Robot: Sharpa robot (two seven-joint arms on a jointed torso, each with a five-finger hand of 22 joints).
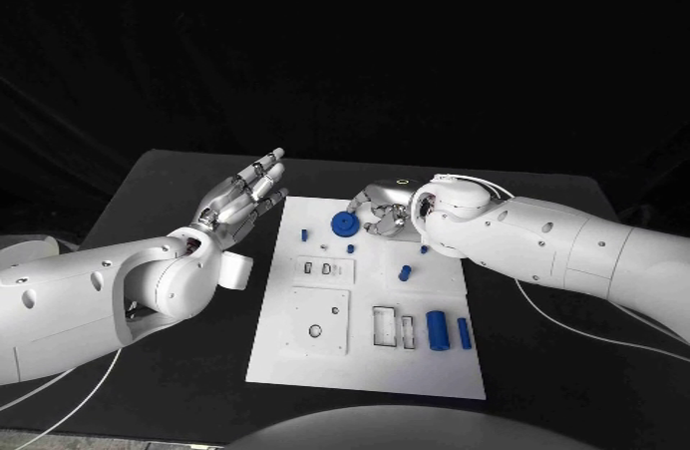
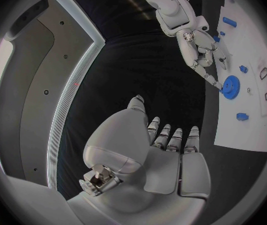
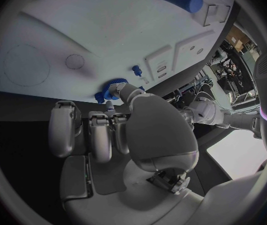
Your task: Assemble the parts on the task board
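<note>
Nearest me, two blue cylinders [image 1: 449, 331] lie at the task board's [image 1: 432, 370] five o'clock. Right hand [image 1: 386, 211] touches the gear [image 1: 344, 225] at eleven o'clock; looks light, rigid, best held by its rim. Left hand [image 1: 247, 203] hovers wide, empty.

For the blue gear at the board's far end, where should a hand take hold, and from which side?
Best guess: pinch the blue gear by its toothed rim from above. It lies flat on the task board, so only the edge offers purchase. The right hand already has fingertips at it; the left hand hovers open.
</note>
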